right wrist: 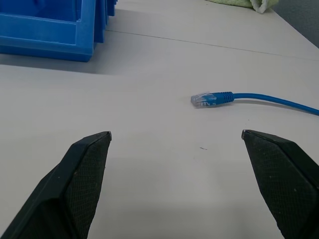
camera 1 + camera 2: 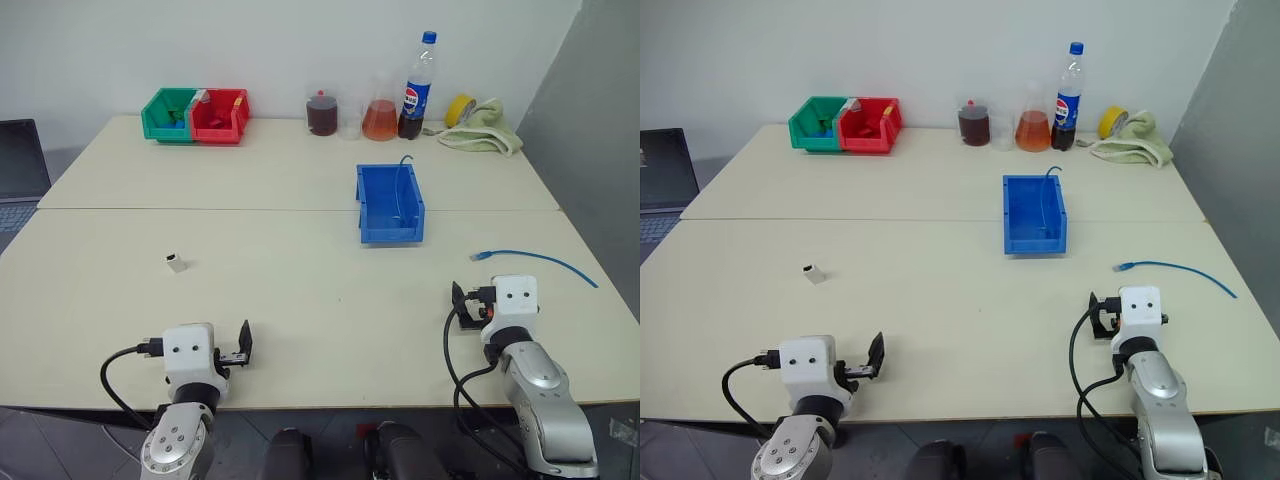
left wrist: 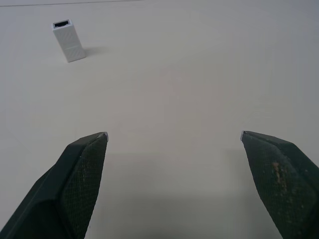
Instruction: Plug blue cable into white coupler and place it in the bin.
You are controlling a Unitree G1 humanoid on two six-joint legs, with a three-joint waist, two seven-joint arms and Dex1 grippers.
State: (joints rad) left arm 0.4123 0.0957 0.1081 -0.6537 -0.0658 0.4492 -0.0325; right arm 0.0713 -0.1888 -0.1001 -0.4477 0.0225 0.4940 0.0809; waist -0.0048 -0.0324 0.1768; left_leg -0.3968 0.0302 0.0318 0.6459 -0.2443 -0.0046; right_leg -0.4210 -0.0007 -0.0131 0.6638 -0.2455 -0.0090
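The blue cable (image 2: pixel 535 259) lies near the table's (image 2: pixel 300 180) right edge, its clear plug toward the middle. The white coupler (image 2: pixel 177 263) sits toward the left edge, well apart. The bin (image 2: pixel 389 204) stands mid-table. Green bin (image 2: pixel 166 114), red bin (image 2: pixel 219 116), flasks (image 2: pixel 379 118), a soda bottle (image 2: pixel 417 88), tape (image 2: pixel 459 109) and cloth (image 2: pixel 484 130) line the far edge. Left gripper (image 3: pixel 174 135) and right gripper (image 1: pixel 175 134) hover spread wide, empty, by the near edge.

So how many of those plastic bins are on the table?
3: a green bin and red bin side by side at the far left, and the blue bin mid-table. None seem hidden.
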